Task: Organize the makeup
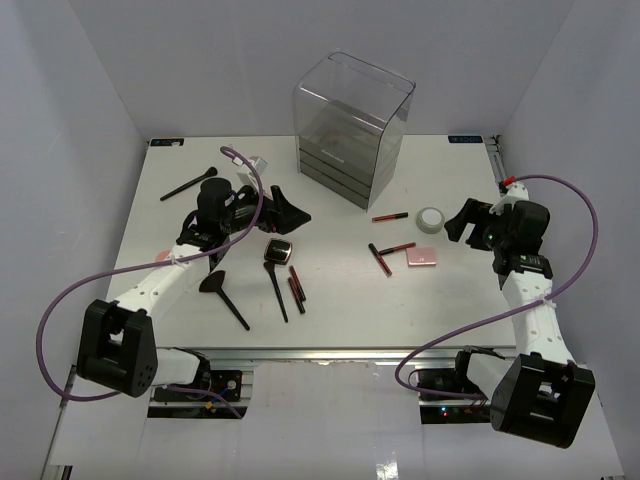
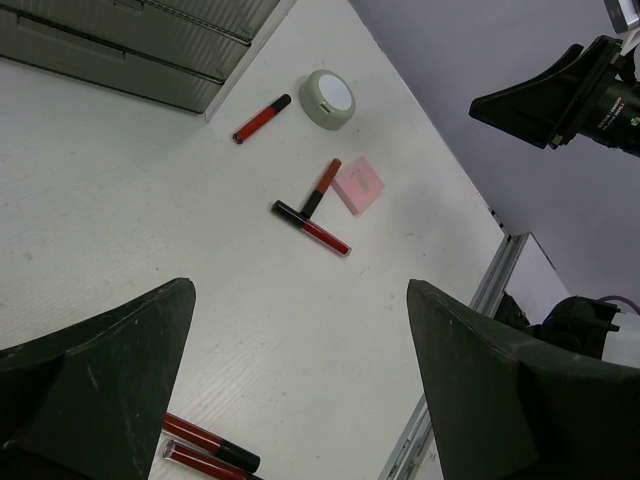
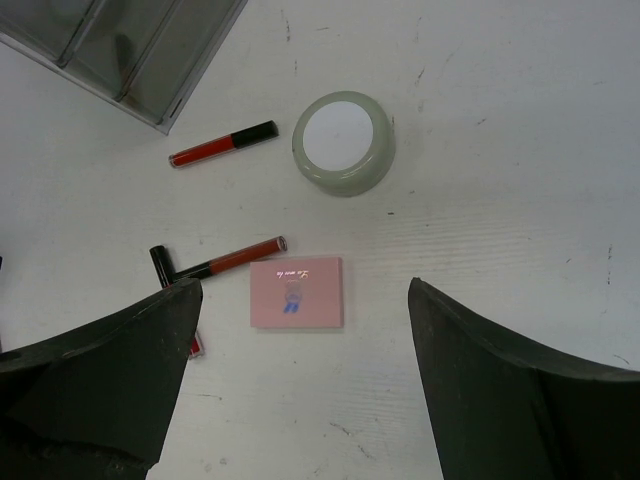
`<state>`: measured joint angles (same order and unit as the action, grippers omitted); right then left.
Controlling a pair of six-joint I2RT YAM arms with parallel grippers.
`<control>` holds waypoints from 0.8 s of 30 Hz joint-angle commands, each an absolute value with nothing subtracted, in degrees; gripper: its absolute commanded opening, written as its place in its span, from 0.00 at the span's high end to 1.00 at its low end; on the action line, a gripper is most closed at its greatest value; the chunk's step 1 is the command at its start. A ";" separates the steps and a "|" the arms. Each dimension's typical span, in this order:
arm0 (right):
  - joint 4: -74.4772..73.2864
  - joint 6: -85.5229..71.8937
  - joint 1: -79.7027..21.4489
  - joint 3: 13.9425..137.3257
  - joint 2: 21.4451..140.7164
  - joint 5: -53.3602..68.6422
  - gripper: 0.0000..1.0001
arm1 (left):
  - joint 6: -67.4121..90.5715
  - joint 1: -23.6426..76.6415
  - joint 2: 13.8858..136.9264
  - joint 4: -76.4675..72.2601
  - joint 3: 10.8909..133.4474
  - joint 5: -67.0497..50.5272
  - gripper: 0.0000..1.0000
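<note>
The makeup lies scattered on the white table (image 1: 330, 320). At the left are black-handled brushes (image 1: 188, 186) (image 1: 225, 297) (image 1: 275, 290), a black square compact (image 1: 279, 250) and two red-and-black sticks (image 1: 296, 288) (image 2: 205, 450). At the right are a pink square compact (image 1: 421, 257) (image 3: 296, 292), a white round jar (image 1: 431, 219) (image 3: 342, 140) and more sticks (image 1: 390, 216) (image 3: 222, 143) (image 3: 228, 258). My left gripper (image 1: 290, 210) (image 2: 300, 340) hangs open above bare table beside the black compact. To the right of the pink compact my right gripper (image 1: 458, 222) (image 3: 303, 290) is open and holds nothing.
A tall clear plastic box with dark drawers (image 1: 350, 125) (image 3: 120, 50) stands at the back centre. The table's metal front rail (image 1: 330, 355) runs along the near edge, and grey walls close in both sides. Purple cables loop from both arms.
</note>
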<state>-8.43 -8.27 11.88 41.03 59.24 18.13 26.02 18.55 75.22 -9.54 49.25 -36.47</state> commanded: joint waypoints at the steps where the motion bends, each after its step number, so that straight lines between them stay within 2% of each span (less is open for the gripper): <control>1: -5.81 -8.68 11.87 43.63 58.49 19.87 0.10 | 26.69 18.29 74.97 -11.34 50.89 -37.45 0.02; 10: -3.74 9.33 11.87 38.79 54.78 40.93 0.10 | 34.65 15.52 79.60 -15.56 51.37 -38.02 0.02; 18: -11.26 13.49 11.72 42.91 57.38 41.97 0.10 | 54.70 16.12 95.44 -20.46 61.94 -38.00 0.02; 24: -13.37 14.67 10.23 43.68 58.00 43.25 0.10 | 59.37 18.24 106.35 -20.58 73.84 -31.43 0.04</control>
<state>-11.40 12.06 11.31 40.54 57.89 40.69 52.67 16.71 102.51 -18.07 65.89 -35.60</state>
